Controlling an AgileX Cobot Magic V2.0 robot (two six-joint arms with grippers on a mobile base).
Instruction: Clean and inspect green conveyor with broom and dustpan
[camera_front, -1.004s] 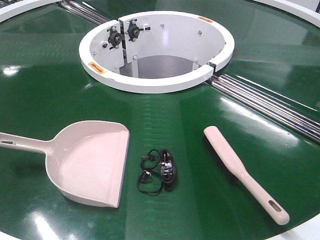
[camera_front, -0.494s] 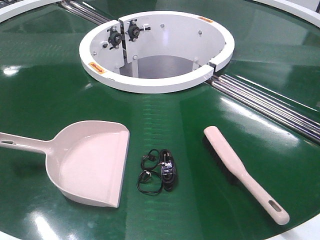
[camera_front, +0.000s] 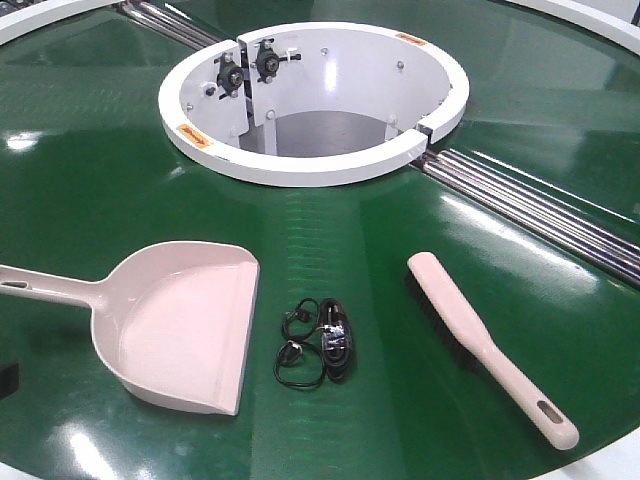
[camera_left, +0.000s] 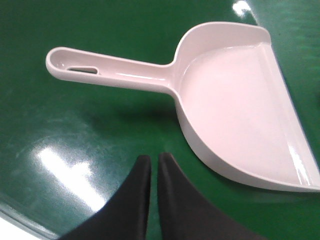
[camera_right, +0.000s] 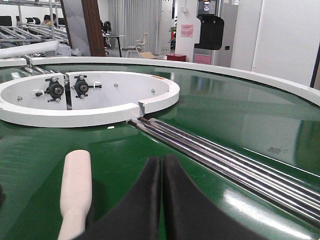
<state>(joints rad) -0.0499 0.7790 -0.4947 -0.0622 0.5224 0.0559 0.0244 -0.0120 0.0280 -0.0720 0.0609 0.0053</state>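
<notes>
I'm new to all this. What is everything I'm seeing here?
conveyor: one, dark green, under everything.
ring: one, white, at its centre.
rails: two sets, silver, leading from the ring.
dustpan: one, pale pink, front left.
cord: one bundle, black, between dustpan and broom.
broom: one, pale pink, black bristles, front right.
left fingers: one pair, black, slightly open, near the dustpan.
right fingers: one pair, black, closed, beside the broom.
</notes>
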